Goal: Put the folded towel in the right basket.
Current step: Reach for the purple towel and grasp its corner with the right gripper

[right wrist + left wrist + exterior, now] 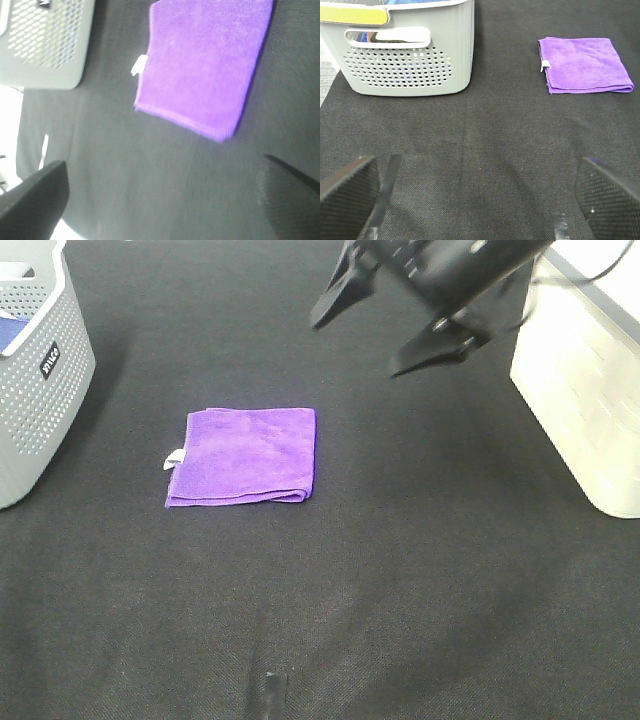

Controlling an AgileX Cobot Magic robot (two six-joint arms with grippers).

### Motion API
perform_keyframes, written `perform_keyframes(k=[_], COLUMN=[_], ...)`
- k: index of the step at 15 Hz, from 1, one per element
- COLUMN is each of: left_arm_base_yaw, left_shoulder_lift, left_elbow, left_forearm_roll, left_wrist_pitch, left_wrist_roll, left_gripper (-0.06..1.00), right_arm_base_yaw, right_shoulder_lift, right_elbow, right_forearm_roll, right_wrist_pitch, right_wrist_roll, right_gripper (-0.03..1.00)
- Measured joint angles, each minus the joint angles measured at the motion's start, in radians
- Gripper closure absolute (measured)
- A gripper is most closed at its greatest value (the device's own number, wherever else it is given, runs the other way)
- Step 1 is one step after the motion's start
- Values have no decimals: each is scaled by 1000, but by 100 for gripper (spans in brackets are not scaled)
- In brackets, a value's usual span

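A folded purple towel [243, 455] with a small white tag lies flat on the black table mat, left of centre. It also shows in the left wrist view [585, 65] and in the right wrist view [205, 65]. My right gripper [368, 332] is open and empty, raised above the table behind and to the right of the towel. The right basket [585, 380], white, stands at the right edge. My left gripper [480, 192] is open and empty, raised over the mat; it is not in the exterior view.
A grey perforated basket [35, 370] stands at the left edge, seen also in the left wrist view [405, 50] with blue and yellow items inside. The black mat [400, 580] covers the table.
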State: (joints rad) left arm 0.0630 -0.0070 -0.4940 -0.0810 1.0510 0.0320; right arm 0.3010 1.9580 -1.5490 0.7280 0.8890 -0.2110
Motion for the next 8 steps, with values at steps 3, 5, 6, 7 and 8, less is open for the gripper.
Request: perform_keyframes(k=[3,5,6,7,8], left_arm_base_yaw=[0,0,0,0,0], left_shoulder_lift=[0,0,0,0,0], left_elbow=[0,0,0,0,0], left_forearm_roll=[0,0,0,0,0], left_wrist_pitch=[0,0,0,0,0], left_wrist_roll=[0,0,0,0,0], left_gripper=[-5,-5,-5,-5,-5], right_arm_base_yaw=[0,0,0,0,0], right_shoulder_lift=[178,283,359,401,441], right_elbow=[-104,-167,-222,-259,-296], right_forearm_roll=[18,19,18,18,18], right_wrist_pitch=[-8,-9,-9,-8,-8], right_wrist_roll=[-27,-34,-37,-37,-37], right_gripper=[1,1,1,1,1])
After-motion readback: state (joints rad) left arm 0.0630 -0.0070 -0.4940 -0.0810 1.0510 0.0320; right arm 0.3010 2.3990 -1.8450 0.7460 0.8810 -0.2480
